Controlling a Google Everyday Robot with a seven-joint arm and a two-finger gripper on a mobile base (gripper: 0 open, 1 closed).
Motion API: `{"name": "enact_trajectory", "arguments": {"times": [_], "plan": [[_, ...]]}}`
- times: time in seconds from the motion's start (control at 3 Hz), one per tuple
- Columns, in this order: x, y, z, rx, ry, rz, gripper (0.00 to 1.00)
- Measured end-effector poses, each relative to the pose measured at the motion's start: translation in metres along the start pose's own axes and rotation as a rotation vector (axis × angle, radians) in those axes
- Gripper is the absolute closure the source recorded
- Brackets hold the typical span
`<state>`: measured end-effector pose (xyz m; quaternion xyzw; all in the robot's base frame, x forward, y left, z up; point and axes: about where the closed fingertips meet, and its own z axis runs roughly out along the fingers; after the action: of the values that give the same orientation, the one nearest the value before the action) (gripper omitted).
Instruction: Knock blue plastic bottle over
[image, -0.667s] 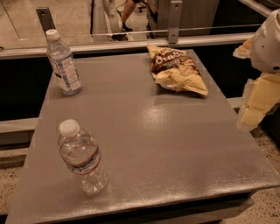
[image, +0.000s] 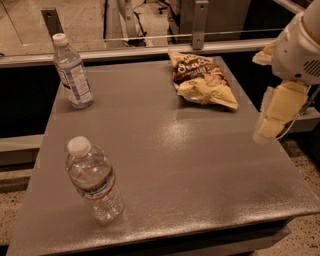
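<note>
The blue plastic bottle (image: 73, 73) stands upright at the far left corner of the grey table (image: 180, 165); it is slim, with a white cap and a pale blue-and-white label. My gripper (image: 271, 118) hangs from the white arm at the right edge of the table, far from the bottle and not touching anything. It is cream-coloured and points downward, just over the table's right side.
A wider clear ribbed bottle (image: 94, 181) with a narrow label band stands near the front left. A chip bag (image: 202, 80) lies at the far right of the table. A metal rail (image: 150, 47) runs behind the table.
The arm and gripper have shifted slightly left, toward the table's right edge. Both bottles and the chip bag have not moved.
</note>
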<state>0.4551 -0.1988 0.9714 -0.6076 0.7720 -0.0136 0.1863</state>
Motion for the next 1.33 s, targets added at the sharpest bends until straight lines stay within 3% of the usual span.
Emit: {"name": "enact_trajectory", "arguments": {"times": [0.67, 1.33], "plan": [[-0.082, -0.026, 0.035, -0.01, -0.23, -0.038, 0.0], [-0.183, -0.044, 0.077, 0.003, -0.47, -0.023, 0.0]]}}
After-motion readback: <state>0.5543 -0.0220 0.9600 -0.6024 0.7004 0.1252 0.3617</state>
